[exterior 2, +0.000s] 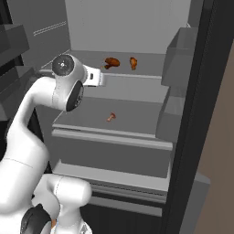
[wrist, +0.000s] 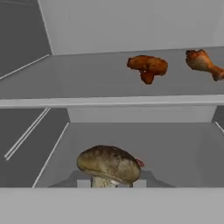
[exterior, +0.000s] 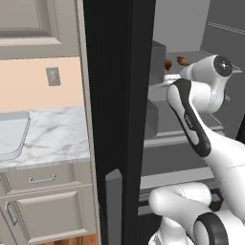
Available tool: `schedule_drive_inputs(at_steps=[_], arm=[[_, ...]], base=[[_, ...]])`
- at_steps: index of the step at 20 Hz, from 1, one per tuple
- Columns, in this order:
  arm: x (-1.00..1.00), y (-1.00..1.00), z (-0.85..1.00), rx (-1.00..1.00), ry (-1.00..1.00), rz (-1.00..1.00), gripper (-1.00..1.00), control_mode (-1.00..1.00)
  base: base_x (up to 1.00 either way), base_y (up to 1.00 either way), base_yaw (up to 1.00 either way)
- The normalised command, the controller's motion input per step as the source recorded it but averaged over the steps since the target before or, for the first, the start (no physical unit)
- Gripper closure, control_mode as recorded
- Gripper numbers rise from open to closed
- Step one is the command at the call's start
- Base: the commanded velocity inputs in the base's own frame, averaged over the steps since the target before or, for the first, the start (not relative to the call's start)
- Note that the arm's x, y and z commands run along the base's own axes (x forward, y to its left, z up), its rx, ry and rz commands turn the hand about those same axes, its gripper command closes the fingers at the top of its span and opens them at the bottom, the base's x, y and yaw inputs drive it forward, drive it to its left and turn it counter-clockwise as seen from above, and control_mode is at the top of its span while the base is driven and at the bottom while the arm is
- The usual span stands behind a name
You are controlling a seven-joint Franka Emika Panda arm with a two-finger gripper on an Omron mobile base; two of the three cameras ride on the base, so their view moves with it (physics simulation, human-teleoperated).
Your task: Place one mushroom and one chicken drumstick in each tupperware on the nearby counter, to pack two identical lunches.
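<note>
Fingers (wrist: 108,183) clasp a mushroom (wrist: 109,164) by its stem — two drumsticks (wrist: 148,67) lie on the shelf beyond.

White Franka arm (exterior: 210,148) showing glossy rounded link shells, bulging at each joint. Dark grey round cap (exterior: 222,65) sitting on joint nearest refrigerator shelf (exterior 2: 132,82). Black oval panel (exterior: 190,117) running along link below that cap. Black ring (exterior: 210,229) banding lowest joint. Small light grey wrist block (exterior 2: 93,77) jutting toward shelf.
</note>
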Motion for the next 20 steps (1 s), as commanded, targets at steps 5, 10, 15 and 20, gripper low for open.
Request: schedule_drive_inputs(at_steps=[5, 10, 15, 20], arm=[[0.0, 0.0, 0.0, 0.0, 0.0, 0.0, 1.0, 1.0], [0.0, 0.0, 0.0, 0.0, 0.0, 0.0, 1.0, 1.0], [0.0, 0.0, 0.0, 0.0, 0.0, 0.0, 1.0, 1.0], [0.0, 0.0, 0.0, 0.0, 0.0, 0.0, 1.0, 1.0]], base=[[-1.0, 0.0, 0.0], [-1.0, 0.06, 0.0], [-0.71, 0.52, 0.0], [-0.33, 1.0, 0.0]])
